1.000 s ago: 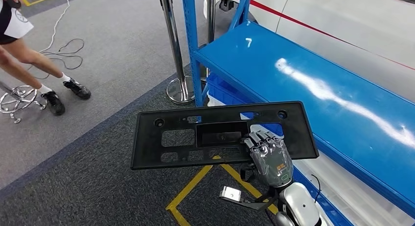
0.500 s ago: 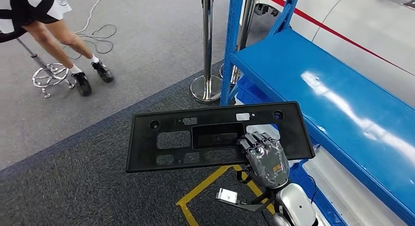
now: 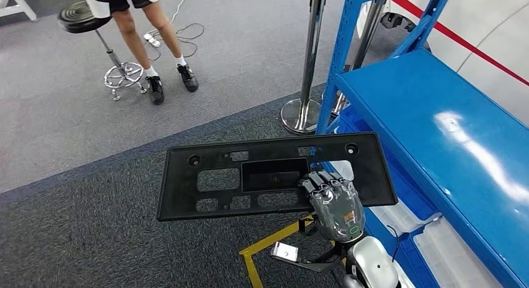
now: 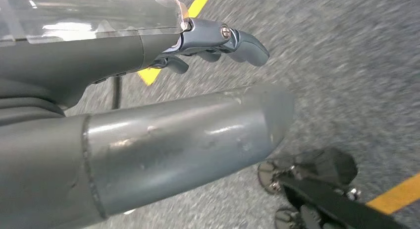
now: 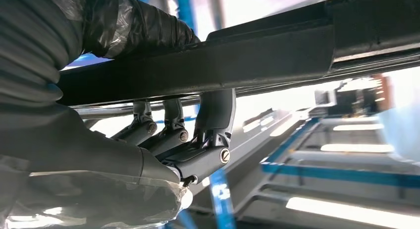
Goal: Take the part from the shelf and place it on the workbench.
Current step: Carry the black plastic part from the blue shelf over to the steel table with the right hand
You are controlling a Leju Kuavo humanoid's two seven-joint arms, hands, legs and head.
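1. One left hand (image 4: 213, 45) hangs over the floor, fingers curled, holding nothing.
2. Part (image 3: 249, 176) lies flat, long axis crosswise, reaching mostly leftward from its holder.
3. Right hand (image 3: 334, 201) grips its right end, beside the blue shelf (image 3: 436, 126).

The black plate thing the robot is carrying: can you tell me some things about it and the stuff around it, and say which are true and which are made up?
1. The right hand holds the flat black part. True.
2. The black part lies on the blue shelf. False: it is held in the air over the grey carpet, beside the shelf.
3. The black part has cut-out holes in it. True.
4. The left hand holds the part too. False: the left wrist view shows it holding nothing, fingers curled, over the carpet.
5. A person stands near a stool. True.
6. The floor tape is red. False: it is yellow.
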